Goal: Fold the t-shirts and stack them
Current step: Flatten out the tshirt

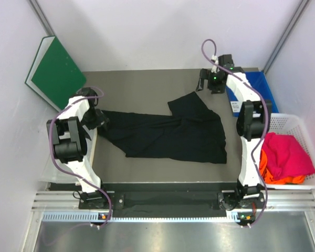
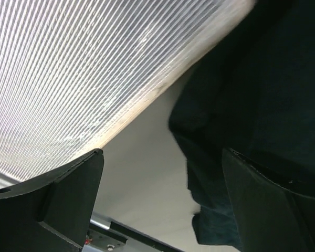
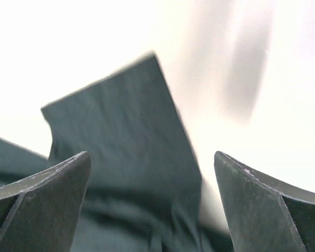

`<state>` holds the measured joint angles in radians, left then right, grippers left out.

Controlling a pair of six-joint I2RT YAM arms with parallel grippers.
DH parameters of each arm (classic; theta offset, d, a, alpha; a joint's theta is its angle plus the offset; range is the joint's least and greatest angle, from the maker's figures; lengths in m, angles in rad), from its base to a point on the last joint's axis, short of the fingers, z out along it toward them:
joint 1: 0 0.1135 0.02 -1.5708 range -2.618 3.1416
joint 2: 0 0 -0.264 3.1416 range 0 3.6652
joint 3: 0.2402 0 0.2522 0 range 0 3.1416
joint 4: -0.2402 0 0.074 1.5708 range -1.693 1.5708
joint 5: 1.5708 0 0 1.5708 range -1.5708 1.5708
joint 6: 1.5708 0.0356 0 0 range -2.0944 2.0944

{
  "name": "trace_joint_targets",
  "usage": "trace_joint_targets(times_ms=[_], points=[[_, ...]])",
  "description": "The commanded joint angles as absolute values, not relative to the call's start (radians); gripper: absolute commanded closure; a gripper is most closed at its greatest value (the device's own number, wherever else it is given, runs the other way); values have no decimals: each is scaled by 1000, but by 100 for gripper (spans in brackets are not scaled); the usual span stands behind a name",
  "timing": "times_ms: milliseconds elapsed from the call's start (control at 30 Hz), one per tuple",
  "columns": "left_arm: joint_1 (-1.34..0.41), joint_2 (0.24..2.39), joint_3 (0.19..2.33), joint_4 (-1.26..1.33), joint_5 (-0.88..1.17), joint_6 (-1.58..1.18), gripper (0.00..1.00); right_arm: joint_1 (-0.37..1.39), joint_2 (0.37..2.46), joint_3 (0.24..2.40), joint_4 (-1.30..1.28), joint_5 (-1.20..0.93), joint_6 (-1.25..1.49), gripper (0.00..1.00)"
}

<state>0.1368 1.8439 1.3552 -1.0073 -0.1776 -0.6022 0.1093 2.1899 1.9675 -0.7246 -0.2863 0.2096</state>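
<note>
The large black t-shirt [image 1: 168,134] lies spread and rumpled across the table's middle. My left gripper [image 1: 100,119] is open at the shirt's left end; in the left wrist view [image 2: 163,194] the black cloth [image 2: 252,105] lies under the right finger [image 2: 273,199], and nothing is held. My right gripper [image 1: 203,82] is open at the back, near the shirt's raised sleeve corner [image 1: 191,102]. In the right wrist view [image 3: 152,199] that black corner [image 3: 126,136] shows between the open fingers. A magenta-pink shirt [image 1: 286,152] and an orange shirt [image 1: 265,168] sit bundled in the basket.
The white lattice basket [image 1: 299,123] stands at the right edge. A green board [image 1: 58,71] leans at the back left. A blue box [image 1: 254,86] lies at the back right, beside my right arm. A white ribbed bin [image 1: 52,168] sits by the left arm, and shows in the left wrist view [image 2: 68,79].
</note>
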Motion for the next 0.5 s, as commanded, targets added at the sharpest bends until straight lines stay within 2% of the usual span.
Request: trace_joint_targets(times_ms=[0, 133, 333, 400, 467], points=[[129, 1783, 1422, -977, -164, -586, 1, 187, 2362, 2117, -742, -295, 189, 0], [130, 1769, 1433, -966, -153, -568, 1, 219, 2474, 2212, -742, -256, 192, 0], [129, 1743, 1440, -939, -155, -548, 1, 248, 2514, 2198, -744, -204, 199, 1], [127, 1750, 1446, -916, -150, -537, 1, 262, 2531, 2198, -747, -201, 206, 13], [127, 1769, 1468, -904, -147, -531, 1, 276, 2542, 2198, -758, -201, 207, 32]])
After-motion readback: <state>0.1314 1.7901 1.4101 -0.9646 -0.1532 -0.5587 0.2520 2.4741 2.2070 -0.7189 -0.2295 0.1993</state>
